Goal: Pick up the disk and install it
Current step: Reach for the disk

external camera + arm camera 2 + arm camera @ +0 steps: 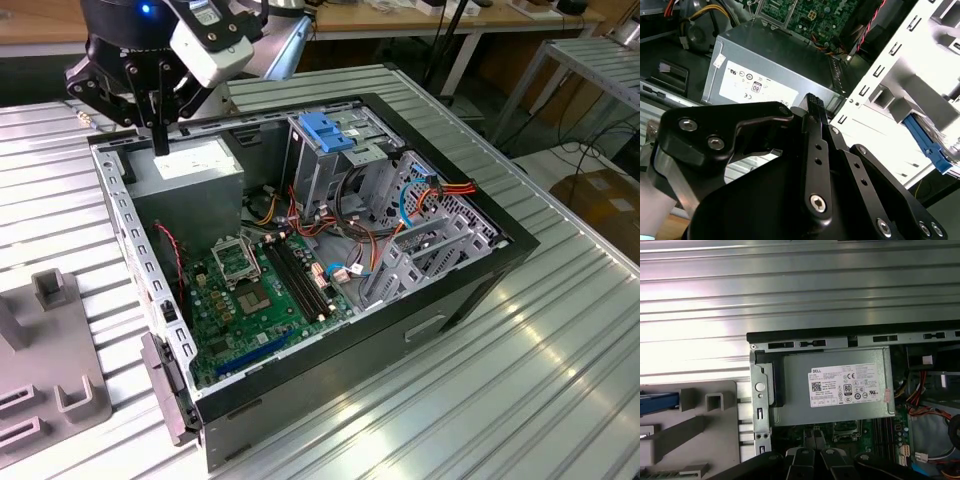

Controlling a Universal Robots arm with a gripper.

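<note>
Hovering above the power supply [195, 165], your gripper [158, 145] has jaws closed, empty; the disk [929, 146], well apart from it, looks rigid yet shock-sensitive, so grip its long edges.

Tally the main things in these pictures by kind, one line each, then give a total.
Computer case: 1
Power supply box: 1
Circuit board: 1
Blue bracket: 1
Grey holder: 1
Disk: 1
End effector: 1
Total: 7
</note>
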